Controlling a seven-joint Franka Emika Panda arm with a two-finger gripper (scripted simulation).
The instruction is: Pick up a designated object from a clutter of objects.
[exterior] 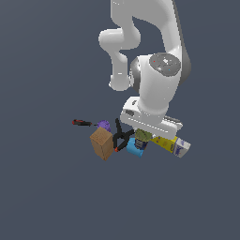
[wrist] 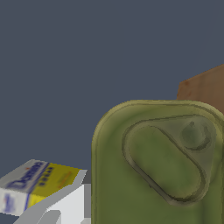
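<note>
A uniform dark grey-blue ground (exterior: 47,197) fills both views and bears a single tight cluster of small items. Counted in the exterior view: one brown box (exterior: 102,143), one black clamp (exterior: 123,137), one light blue cup (exterior: 136,148), one yellow-and-white carton (exterior: 174,145), one purple ball (exterior: 104,125), one red-handled tool (exterior: 81,123) and one olive-green can (exterior: 143,136). The can sits between the clamp and the carton, directly under the wrist and just above the cup; its top and part of its side show there. In the wrist view its ridged olive lid fills much of the frame and is cut off at the edge, with a corner of the box behind it and part of the carton to one side. The white arm (exterior: 154,84) descends from the top of the exterior view, bent, its wrist pointing down over the cluster. The gripper (exterior: 149,133) is largely hidden behind the hand and the can, so whether its fingers are spread or closed cannot be told.
</note>
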